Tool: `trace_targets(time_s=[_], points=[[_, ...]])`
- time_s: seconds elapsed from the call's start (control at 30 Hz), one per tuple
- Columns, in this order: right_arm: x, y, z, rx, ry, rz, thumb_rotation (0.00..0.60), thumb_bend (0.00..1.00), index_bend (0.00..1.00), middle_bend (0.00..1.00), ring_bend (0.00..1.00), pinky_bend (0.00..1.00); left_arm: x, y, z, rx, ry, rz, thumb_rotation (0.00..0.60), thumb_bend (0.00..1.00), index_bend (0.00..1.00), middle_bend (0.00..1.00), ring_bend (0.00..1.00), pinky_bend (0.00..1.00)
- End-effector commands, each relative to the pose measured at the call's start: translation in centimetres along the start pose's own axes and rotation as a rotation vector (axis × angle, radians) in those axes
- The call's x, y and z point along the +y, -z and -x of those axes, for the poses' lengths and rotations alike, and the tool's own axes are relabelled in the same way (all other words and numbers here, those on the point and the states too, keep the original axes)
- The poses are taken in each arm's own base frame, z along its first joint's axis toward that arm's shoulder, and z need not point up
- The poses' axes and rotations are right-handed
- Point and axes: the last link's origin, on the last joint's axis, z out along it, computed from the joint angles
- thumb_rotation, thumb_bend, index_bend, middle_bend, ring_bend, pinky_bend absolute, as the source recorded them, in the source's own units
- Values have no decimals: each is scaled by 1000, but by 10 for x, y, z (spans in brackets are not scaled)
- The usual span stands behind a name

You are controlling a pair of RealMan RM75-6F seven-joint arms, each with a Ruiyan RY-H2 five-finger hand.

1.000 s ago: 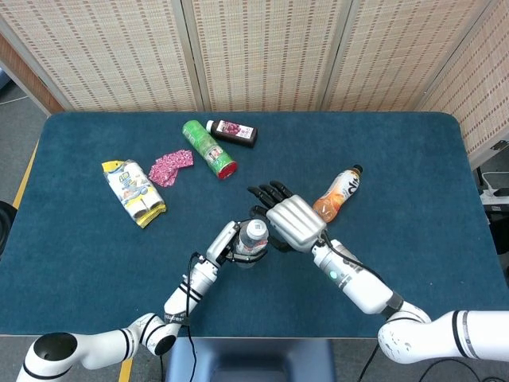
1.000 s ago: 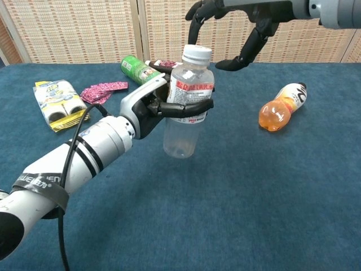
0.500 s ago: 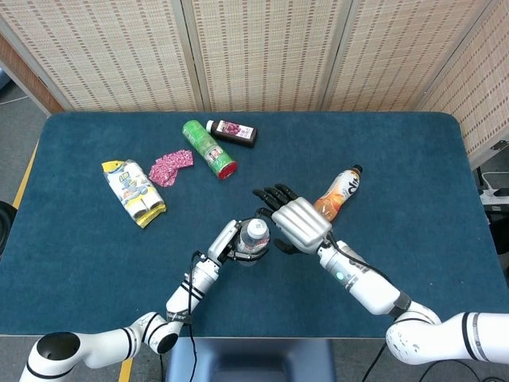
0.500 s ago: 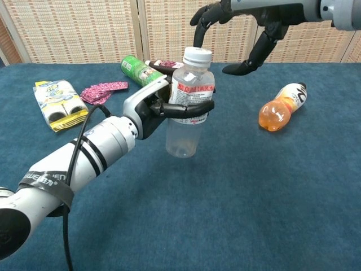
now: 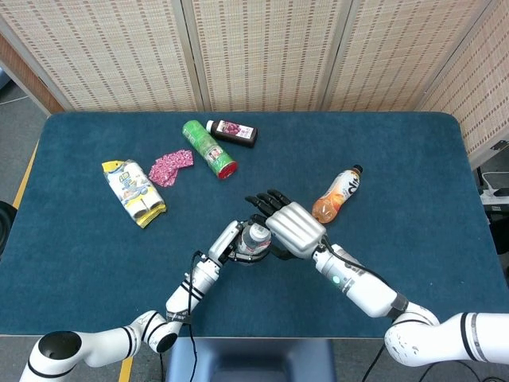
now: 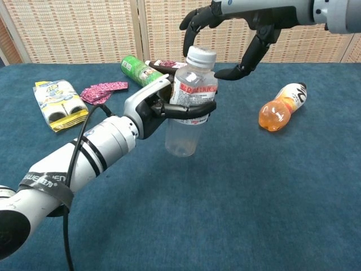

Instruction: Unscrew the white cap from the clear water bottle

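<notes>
Chest view shows my left hand (image 6: pixel 161 110) holding the clear plastic water bottle (image 6: pixel 188 101) upright above the table, its white cap (image 6: pixel 201 55) just under my right hand's (image 6: pixel 234 34) spread, empty fingers.

Head overhead, chest low, table (image 5: pixel 413 159) shared

Both glossy white jointed arms are ending in silver-backed, black-fingered left hand (image 6: pixel 151 107) and right hand (image 5: pixel 290 228), a thin black cable (image 6: pixel 72 164) running along the black-banded left forearm
</notes>
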Motion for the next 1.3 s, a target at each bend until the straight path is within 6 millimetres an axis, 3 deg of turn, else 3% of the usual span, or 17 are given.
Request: trace_targets(time_s=[0.03,0.23,0.57,1.07,1.3], points=[[-1,-1,0,1,5,-2,600,294,399,0,0,0,-1,0,0,-1,2,-3,600,936,755,916,568,441],[-5,0,0,-2,4,-12,600,294,454,0,0,0,-2,1,1,-9,2,-5,600,935,755,916,568,441],[-12,7,-4,17,2,-53,600,293,455,0,0,0,-5,-1,0,-17,8,-20,600,932,755,915,568,442],[5,2,-7,64,-24,15,600,260,316,0,0,0,-4,1,1,-20,9,-12,600,913,754,914,568,442],[6,2,-11,81,-53,9,600,247,306,0,0,0,-4,1,0,-17,7,-10,600,910,754,914,568,442]])
